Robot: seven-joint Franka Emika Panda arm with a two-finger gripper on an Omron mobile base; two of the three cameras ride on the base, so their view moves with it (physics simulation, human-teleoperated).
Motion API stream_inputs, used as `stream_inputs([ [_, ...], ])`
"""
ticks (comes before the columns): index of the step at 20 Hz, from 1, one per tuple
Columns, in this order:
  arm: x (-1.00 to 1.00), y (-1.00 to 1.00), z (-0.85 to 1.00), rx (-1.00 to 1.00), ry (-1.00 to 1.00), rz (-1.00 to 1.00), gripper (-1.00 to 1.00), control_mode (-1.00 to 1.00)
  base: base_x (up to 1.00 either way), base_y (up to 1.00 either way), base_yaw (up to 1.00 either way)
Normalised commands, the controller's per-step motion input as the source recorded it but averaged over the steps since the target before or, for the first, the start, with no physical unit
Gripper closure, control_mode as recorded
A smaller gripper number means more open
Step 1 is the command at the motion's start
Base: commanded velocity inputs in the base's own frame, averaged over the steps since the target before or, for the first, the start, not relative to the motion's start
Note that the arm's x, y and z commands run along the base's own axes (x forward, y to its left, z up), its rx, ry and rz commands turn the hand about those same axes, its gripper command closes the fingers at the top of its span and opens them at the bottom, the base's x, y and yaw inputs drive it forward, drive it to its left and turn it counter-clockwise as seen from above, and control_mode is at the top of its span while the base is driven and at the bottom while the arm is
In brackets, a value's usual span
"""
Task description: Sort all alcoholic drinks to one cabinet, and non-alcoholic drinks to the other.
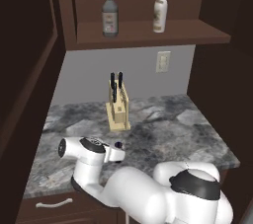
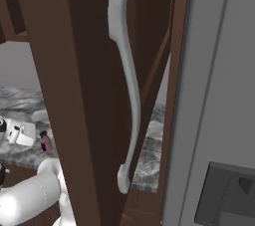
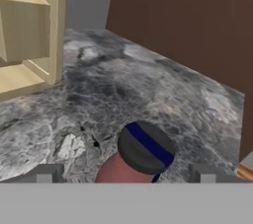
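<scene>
Two alcoholic drinks stand upright on the shelf of an open dark brown wall cabinet [image 1: 148,33]: a clear glass bottle [image 1: 109,13] with a red cap and a cream-white slim-necked bottle [image 1: 160,8]. A small red bottle [image 3: 143,151] with a dark cap, a non-alcoholic drink, stands on the grey marble counter [image 1: 168,129]. My gripper [image 3: 127,174] is open, low over the counter, with that red bottle [image 2: 45,141] ahead of its fingertips [image 3: 49,173]. The fingers do not touch it. In the right base view the gripper [image 2: 32,137] sits just left of the bottle.
A wooden knife block [image 1: 117,104] stands mid-counter behind the gripper, and shows as the knife block [image 3: 29,30] at upper left of the hand view. A cabinet door with a long curved grey handle [image 2: 127,85] hangs open close by. A drawer handle [image 1: 53,202] lies below the counter edge.
</scene>
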Motion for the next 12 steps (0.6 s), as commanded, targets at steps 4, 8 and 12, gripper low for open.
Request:
stream_inputs([
  [4,0.08,0.00,0.00,-0.04,0.00,-0.02,-1.00,-1.00,0.00,0.00,0.00],
  [8,0.06,-0.04,-0.06,-0.05,0.00,-0.01,-1.00,-1.00,0.00,0.00,0.00],
  [12,0.06,-0.16,-0.11,-0.05,0.00,0.00,-1.00,-1.00,0.00,0.00,0.00],
])
